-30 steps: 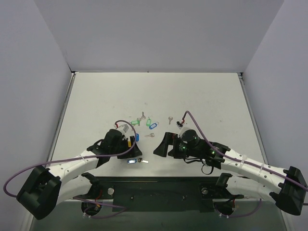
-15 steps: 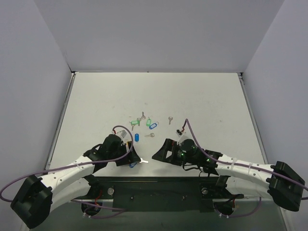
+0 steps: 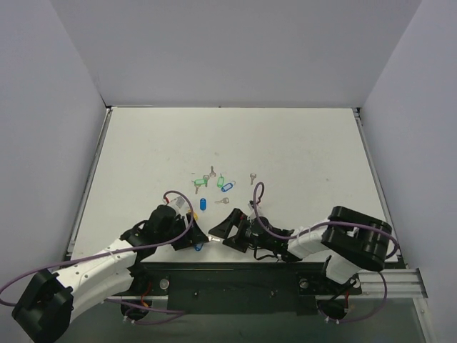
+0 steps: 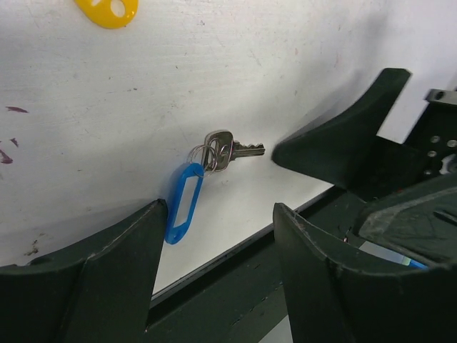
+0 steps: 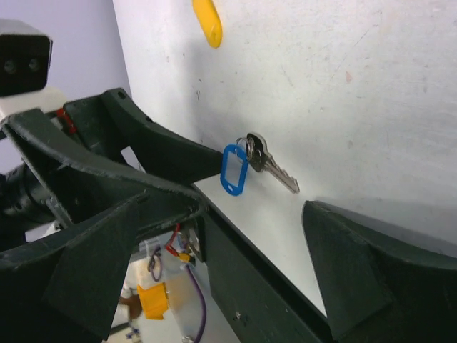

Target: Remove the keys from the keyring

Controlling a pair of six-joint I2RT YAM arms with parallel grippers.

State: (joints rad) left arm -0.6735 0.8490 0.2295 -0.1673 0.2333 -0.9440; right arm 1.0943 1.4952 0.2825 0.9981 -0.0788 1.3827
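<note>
The keyring's light-blue tag [image 4: 184, 202] lies flat near the table's front edge, its small ring [image 4: 202, 153] through the head of the silver key [image 4: 228, 151]. In the right wrist view the tag [image 5: 233, 169] and key [image 5: 273, 166] lie joined in the same way. In the top view the tag [image 3: 198, 247] and key [image 3: 212, 241] sit between the two grippers. My left gripper [image 4: 220, 214] is open and empty, its fingers either side of the tag. My right gripper [image 5: 221, 214] is open and empty, facing the key's blade from the other side.
A yellow tag [image 4: 107, 11] lies just beyond the keyring. Further back are a dark-blue tag [image 3: 202, 204], green tags [image 3: 220, 179], another blue tag [image 3: 227, 187] and loose keys [image 3: 252, 177]. The table's front edge and dark base rail [image 3: 235, 275] lie right beside the keyring.
The right gripper has come down, and both grippers have come back toward the front edge and closed in on the keyring from either side. The right arm has folded back and swung left. The keyring has shifted slightly.
</note>
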